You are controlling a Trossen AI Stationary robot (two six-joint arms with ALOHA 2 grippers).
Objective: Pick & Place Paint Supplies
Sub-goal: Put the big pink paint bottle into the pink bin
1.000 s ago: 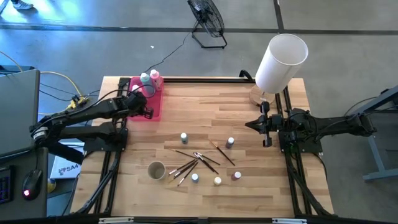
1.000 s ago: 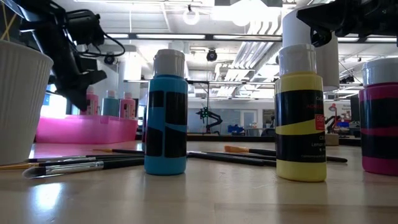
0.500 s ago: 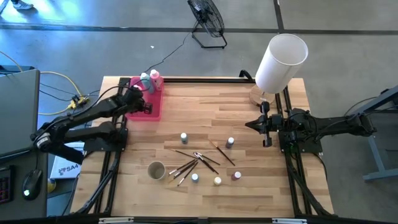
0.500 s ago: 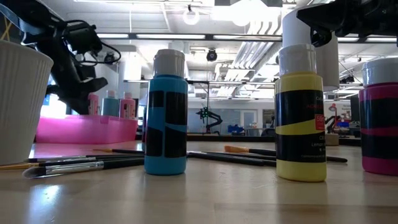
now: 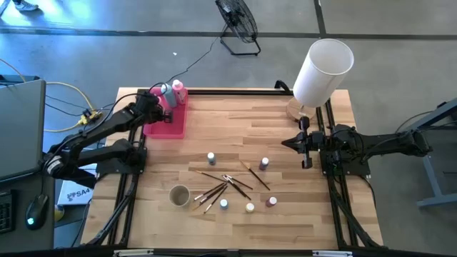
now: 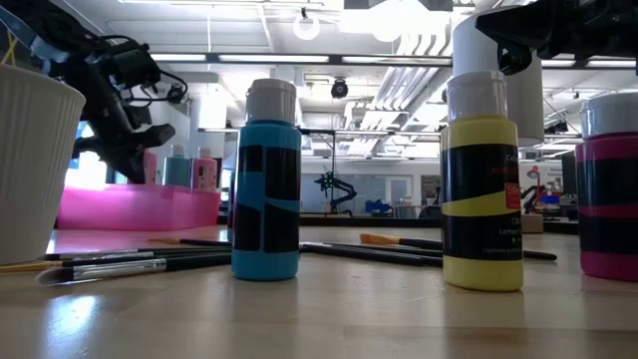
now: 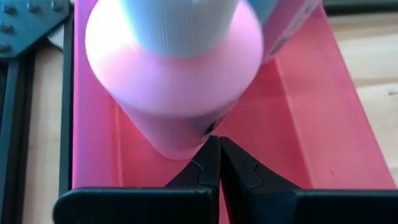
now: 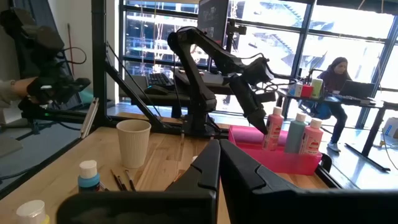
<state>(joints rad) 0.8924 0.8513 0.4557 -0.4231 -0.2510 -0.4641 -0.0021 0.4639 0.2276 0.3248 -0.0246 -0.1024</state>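
The left tool (image 5: 151,107) hangs over the pink tray (image 5: 175,127) at the far left corner of the counter (image 5: 285,214), its fingers pressed together and holding nothing; its own camera shows the tips meeting just in front of a pink bottle (image 7: 174,81) that stands in the tray. Three bottles stand upright in the tray's far end, two pink and one teal (image 8: 295,134) between them, all with white caps. The right tool (image 5: 305,143) waits at the right edge of the counter, clenched on nothing, beside the base of a big white cylinder (image 5: 323,71). Out on the open counter, small capped paint pots stand apart from one another: one blue (image 6: 265,179), one yellow (image 6: 482,179), one pink (image 6: 608,189) and others. A loose scatter of thin dark brushes (image 5: 227,184) lies among them, some crossing each other. A white paper cup (image 5: 179,195) stands upright near the brushes on the left side.
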